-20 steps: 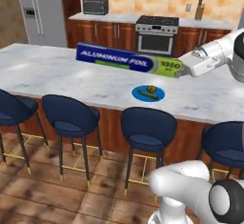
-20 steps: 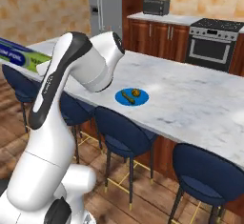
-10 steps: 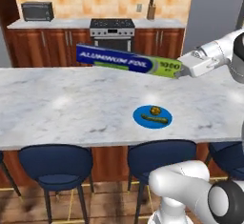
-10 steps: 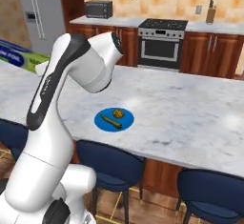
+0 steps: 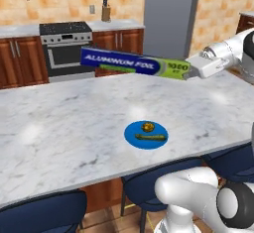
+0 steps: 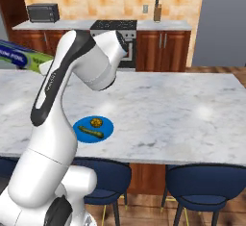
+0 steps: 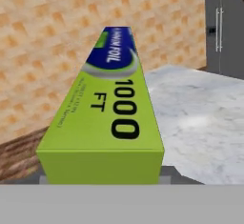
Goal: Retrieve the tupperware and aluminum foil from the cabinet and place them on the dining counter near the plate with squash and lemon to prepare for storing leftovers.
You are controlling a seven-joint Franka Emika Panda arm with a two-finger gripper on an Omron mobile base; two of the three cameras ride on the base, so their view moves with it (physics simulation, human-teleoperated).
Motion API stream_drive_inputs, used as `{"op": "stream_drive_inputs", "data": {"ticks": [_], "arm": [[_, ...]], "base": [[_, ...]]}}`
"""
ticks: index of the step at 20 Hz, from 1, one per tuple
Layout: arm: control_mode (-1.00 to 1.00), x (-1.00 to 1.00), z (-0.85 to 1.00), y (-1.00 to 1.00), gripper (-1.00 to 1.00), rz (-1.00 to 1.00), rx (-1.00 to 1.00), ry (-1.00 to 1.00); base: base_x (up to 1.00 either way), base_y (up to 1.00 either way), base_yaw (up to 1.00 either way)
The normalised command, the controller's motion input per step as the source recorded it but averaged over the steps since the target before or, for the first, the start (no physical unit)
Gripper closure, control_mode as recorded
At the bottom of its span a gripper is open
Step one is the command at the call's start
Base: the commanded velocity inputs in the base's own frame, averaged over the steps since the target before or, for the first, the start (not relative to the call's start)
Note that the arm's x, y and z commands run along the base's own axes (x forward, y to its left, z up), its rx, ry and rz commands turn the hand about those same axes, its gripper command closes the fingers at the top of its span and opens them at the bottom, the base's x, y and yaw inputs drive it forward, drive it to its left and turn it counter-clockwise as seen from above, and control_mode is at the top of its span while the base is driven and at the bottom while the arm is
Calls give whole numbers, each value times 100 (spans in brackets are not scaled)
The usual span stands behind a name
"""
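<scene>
From left to right in the left base view: a stove [image 5: 66, 43] stands against the far wall, and in front of it the aluminum foil [image 5: 134, 64] hangs level in the air above the far side of the marble table [image 5: 64, 128]. Its lime-green end sits in the hand [image 5: 191, 71], which is clenched on it. Below, nearer the front edge, a blue plate [image 5: 146, 134] carries the squash and lemon.

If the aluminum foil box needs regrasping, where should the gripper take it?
Across the narrow sides of the aluminum foil, nearer the blue middle, coming from above. It is long and slim, and the gripper holds just its lime-green end, leaving it sticking out level over the dining counter.
</scene>
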Motion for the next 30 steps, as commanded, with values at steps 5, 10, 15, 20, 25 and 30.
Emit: {"op": "stream_drive_inputs", "data": {"ticks": [5, 10, 15, 20, 25, 30], "arm": [[-100, 44, -6, -28, 100, -37, -1, 0], [-100, 38, -27, -67, 100, -43, 0, 2], [-100, 20, -67, -76, 100, -45, 0, 18], [-100, 31, -75, -82, 100, -44, -5, 28], [-100, 34, -69, -53, 100, -29, -17, 38], [-100, 45, -62, -28, 100, -17, -18, 39]], "base": [[13, -1, -10], [0, 0, 0], [0, 0, 0], [0, 0, 0], [0, 0, 0], [0, 0, 0]]}}
